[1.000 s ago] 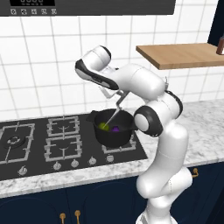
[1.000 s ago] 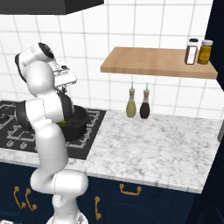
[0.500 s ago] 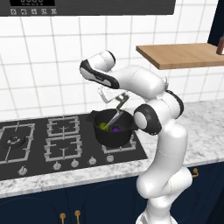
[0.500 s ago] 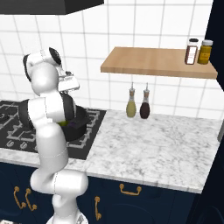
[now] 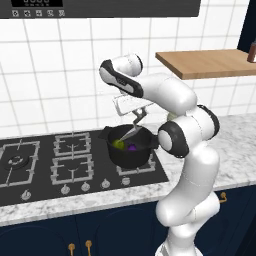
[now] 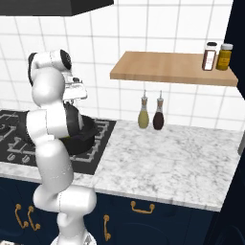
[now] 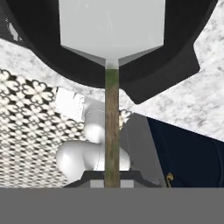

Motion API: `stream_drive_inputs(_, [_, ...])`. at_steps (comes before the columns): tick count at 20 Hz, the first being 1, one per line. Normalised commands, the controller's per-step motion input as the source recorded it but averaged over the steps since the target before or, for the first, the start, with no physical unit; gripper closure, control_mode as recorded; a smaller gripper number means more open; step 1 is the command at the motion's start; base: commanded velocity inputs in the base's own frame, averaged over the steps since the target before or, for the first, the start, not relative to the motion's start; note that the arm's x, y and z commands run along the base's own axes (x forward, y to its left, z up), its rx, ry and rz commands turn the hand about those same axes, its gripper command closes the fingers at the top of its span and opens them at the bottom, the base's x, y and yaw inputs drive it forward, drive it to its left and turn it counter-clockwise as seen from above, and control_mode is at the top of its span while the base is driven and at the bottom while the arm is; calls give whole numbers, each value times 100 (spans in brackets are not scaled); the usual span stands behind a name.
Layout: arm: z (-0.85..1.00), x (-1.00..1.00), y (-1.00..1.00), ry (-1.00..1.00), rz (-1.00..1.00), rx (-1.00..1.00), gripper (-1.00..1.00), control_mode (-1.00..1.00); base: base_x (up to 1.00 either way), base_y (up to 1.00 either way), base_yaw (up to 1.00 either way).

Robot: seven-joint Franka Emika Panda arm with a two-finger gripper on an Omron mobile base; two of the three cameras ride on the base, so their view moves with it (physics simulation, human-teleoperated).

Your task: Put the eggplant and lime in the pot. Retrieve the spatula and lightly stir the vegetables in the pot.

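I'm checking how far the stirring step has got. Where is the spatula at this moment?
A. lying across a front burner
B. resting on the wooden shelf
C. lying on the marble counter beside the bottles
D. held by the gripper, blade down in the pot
D: the gripper holds the spatula by its handle, blade angled down into the pot, where the lime and eggplant lie.

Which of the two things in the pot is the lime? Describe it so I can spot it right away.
Start at the black stove top and find the round black pot on its right-hand burner, under the pincer holding the spatula. Two small lumps lie inside. The lime is the yellow-green ball on the left, beside the purple eggplant.
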Motion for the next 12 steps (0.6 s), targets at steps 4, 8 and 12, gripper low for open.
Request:
stream_drive_inputs(4, [9, -40, 0, -13, -13, 16, 100, -100, 0, 0, 0])
stream_drive_inputs(8, [8, -24, 0, -3, -21, 12, 100, -100, 0, 0, 0])
stream_drive_inputs(12, [-19, 1, 0, 4, -21, 3, 100, -100, 0, 0, 0])
